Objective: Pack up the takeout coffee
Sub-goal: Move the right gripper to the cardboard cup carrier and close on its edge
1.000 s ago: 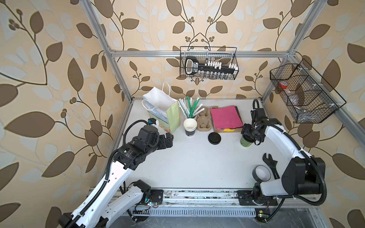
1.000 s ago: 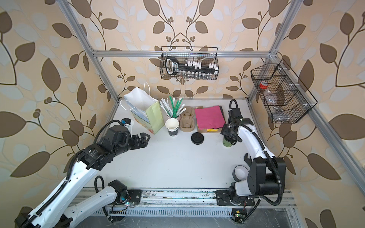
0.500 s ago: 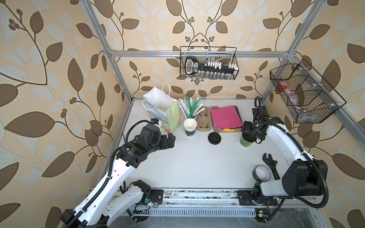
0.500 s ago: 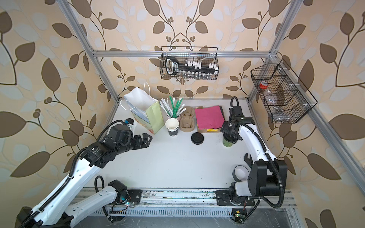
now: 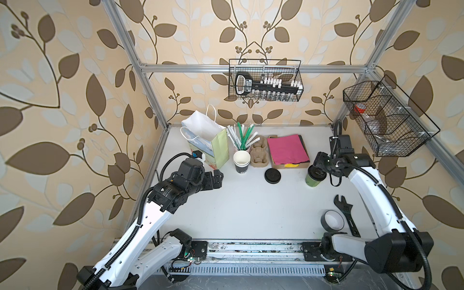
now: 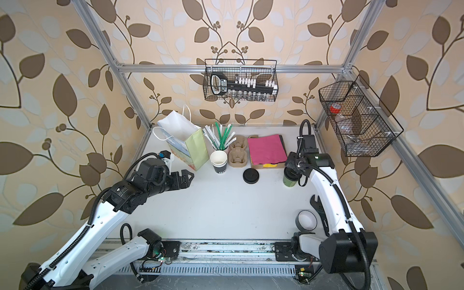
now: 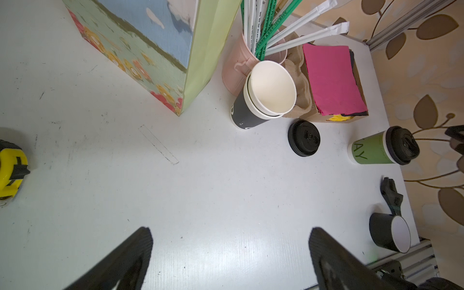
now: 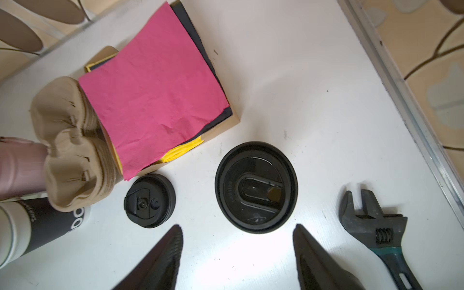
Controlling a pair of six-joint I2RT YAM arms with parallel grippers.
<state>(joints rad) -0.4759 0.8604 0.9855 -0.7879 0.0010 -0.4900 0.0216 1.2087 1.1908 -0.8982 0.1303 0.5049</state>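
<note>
Since a second ago my left gripper (image 5: 218, 179) has crept a little toward the middle of the table (image 5: 251, 208). Its fingers are spread wide over bare surface, just below the gift bag (image 5: 218, 148) in both top views. My right gripper (image 8: 237, 229) has risen and hangs over the takeout coffee (image 5: 311, 181). That cup stands upright, right of centre in both top views, just below the box of pink napkins (image 5: 286, 148) and right of the loose black lid (image 5: 272, 175). From my right wrist, both fingers stand apart, the cup's lid lies just beyond their tips, and neither touches it.
</note>
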